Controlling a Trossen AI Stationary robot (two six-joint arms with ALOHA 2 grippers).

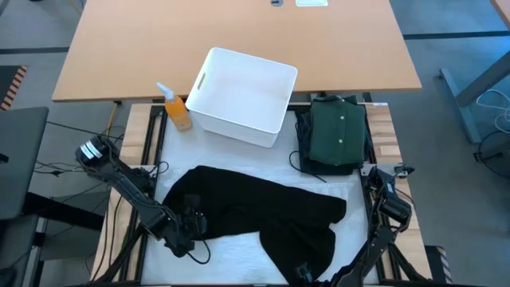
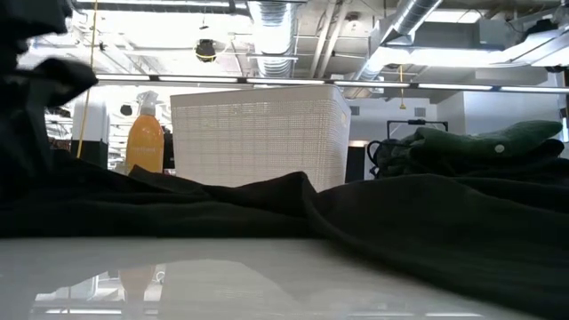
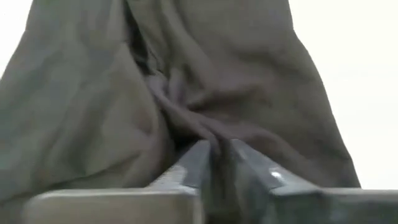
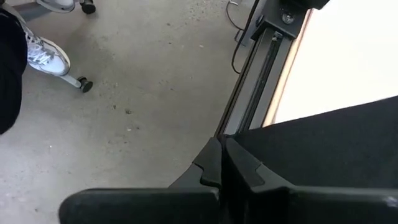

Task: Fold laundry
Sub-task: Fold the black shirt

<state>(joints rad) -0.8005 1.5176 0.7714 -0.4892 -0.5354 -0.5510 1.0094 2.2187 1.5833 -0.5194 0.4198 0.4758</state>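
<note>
My left gripper (image 3: 214, 158) is down at the near left edge of the black garment (image 1: 255, 209), which lies spread flat across the white worktop (image 1: 231, 253) in front of me. In my left wrist view the two fingers (image 3: 189, 167) stand close together with a bunched fold of the dark cloth pinched between their tips; the fabric gathers into creases just ahead of them.

My right gripper (image 4: 222, 163) is at the near edge of the worktop, right of the middle, at the cloth's near end. Its fingers (image 4: 208, 165) are closed on the edge of the cloth. Past them I see grey floor, the frame rail of the worktop and, farther off, a person's pale shoe (image 4: 45, 56) beside a castor wheel.

The black garment runs from my left gripper across the middle of the worktop, one part trailing down toward the near edge on the right. A folded dark green shirt (image 1: 339, 131) with pale buttons sits on top of other dark clothing at the far right, apart from the black piece. A white plastic bin (image 1: 243, 96) stands at the far side, tilted a little askew, and an orange spray bottle (image 1: 177, 110) stands just to its left. In the low view the black cloth makes a low ridge in front of the bin.
</note>
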